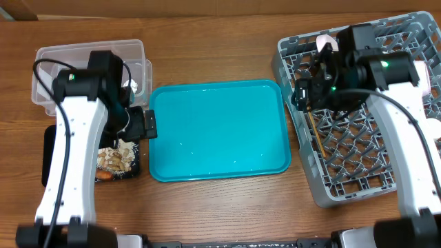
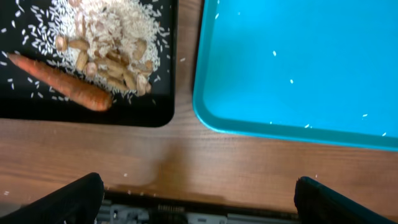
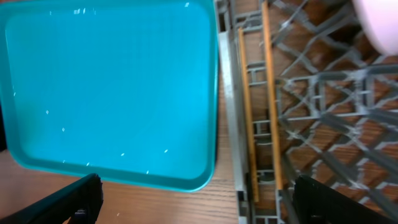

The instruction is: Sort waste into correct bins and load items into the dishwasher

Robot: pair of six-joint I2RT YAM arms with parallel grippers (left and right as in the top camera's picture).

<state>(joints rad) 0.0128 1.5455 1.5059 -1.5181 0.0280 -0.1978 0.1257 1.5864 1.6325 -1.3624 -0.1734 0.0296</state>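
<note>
Left gripper (image 2: 199, 193) hung parted and empty near carrot piece (image 2: 62, 82) and food scraps (image 2: 109, 43) in black tray (image 2: 37, 112); right gripper (image 3: 196, 193), likewise parted, hung beside chopsticks (image 3: 247, 112) in dish rack (image 3: 229, 118).

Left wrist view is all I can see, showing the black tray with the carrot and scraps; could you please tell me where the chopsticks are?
Observer: The chopsticks lie side by side in the dish rack, along its edge nearest the teal tray.
Operator: Thank you. Is the right gripper holding anything?
Observer: No, the right gripper is open with nothing between its fingers, and it hovers over that edge of the rack.
Operator: Is anything else in the rack?
Observer: A pale rounded item sits near its far corner; I cannot tell what it is.
</note>
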